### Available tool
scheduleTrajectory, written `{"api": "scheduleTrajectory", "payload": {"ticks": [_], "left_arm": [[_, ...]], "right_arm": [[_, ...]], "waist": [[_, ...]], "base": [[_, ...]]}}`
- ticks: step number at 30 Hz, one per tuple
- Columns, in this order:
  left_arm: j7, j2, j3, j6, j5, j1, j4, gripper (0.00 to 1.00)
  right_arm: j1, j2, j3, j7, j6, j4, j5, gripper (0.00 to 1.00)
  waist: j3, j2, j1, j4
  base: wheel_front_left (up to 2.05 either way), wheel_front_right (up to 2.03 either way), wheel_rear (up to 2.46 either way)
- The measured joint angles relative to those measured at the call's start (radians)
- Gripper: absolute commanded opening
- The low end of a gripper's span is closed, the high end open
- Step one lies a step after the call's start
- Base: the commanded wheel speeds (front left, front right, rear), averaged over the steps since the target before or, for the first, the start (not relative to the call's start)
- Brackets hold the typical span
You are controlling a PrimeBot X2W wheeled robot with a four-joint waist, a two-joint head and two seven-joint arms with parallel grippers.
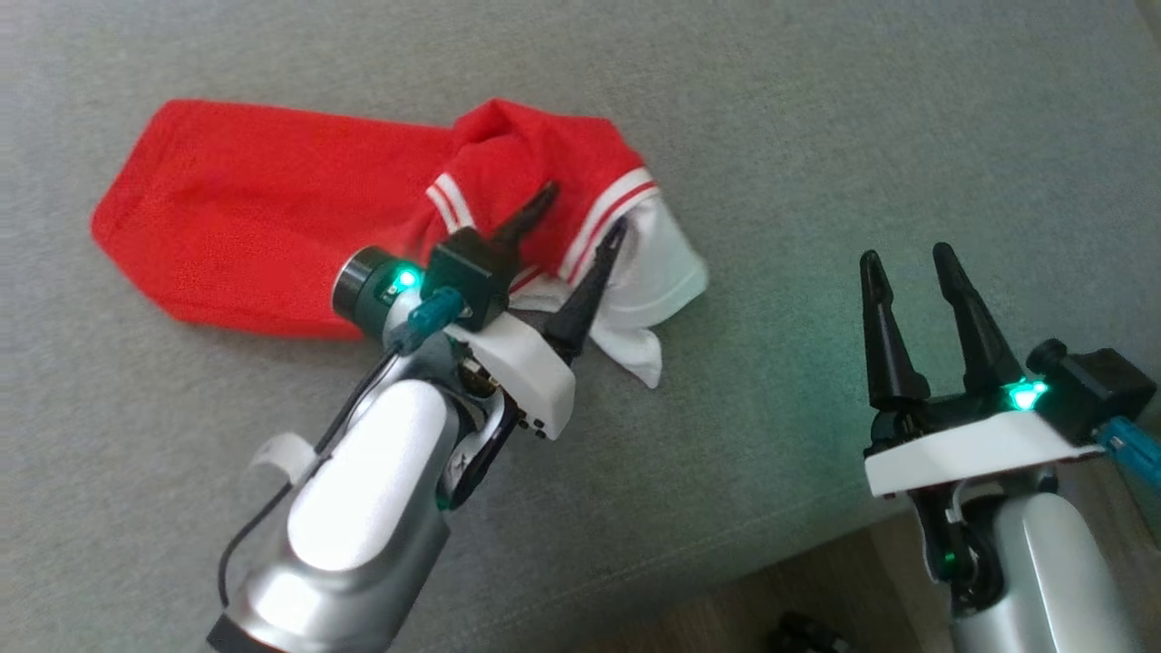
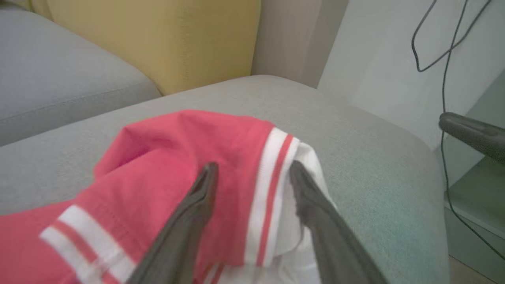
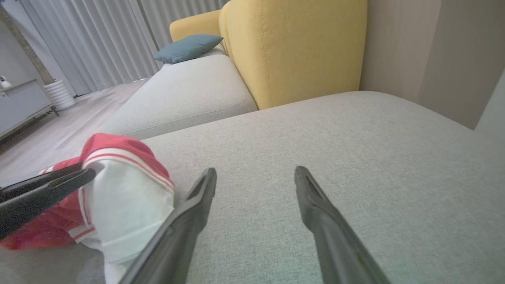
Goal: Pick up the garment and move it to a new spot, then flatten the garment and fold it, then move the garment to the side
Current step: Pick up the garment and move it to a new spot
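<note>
The left arm reaches in from the lower left and slants toward the red and white garment (image 1: pixel 254 209). The left tool (image 1: pixel 583 210) has its two fingers spread apart over the bunched, striped end. I cannot tell if the tips touch the cloth. The right tool (image 1: pixel 907 256) points up, spread wide and holding nothing, well off to the right. The garment lies on the gray sofa cushion (image 1: pixel 816 109).

Grey sofa seat (image 3: pixel 355 157), yellow backrest (image 3: pixel 296 51) behind it, teal pillow (image 3: pixel 188 47) on far seat (image 3: pixel 189 90), curtains (image 3: pixel 98 35) beyond, black cable (image 2: pixel 444 86) down the wall (image 2: pixel 375 59).
</note>
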Motion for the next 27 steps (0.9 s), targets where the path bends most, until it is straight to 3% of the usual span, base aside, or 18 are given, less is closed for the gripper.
{"api": "scheduleTrajectory", "payload": {"ticks": [5, 10, 20, 27], "left_arm": [[-0.092, 0.002, -0.022, 0.003, 0.01, 0.008, -0.009, 1.0], [-0.152, 0.031, -0.006, 0.049, 0.017, 0.072, -0.041, 1.0], [-0.198, 0.101, 0.158, 0.177, 0.005, 0.192, -0.122, 1.0], [-0.199, 0.145, 0.263, 0.208, -0.021, 0.298, -0.174, 1.0]], "right_arm": [[0.001, 0.0, -0.002, 0.0, 0.0, 0.008, -0.005, 1.0], [0.004, 0.0, -0.007, 0.016, 0.0, 0.007, -0.032, 1.0], [0.03, 0.0, -0.036, 0.059, 0.0, -0.023, -0.075, 1.0], [0.052, 0.0, -0.055, 0.083, 0.0, -0.038, -0.092, 1.0]], "waist": [[-0.039, 0.0, 0.0, 0.041], [-0.088, 0.0, 0.0, 0.102], [-0.172, 0.0, 0.0, 0.235], [-0.211, 0.0, 0.0, 0.299]], "base": [[0.0, 0.0, 0.0], [0.0, 0.0, 0.0], [0.0, 0.0, 0.0], [0.0, 0.0, 0.0]]}}
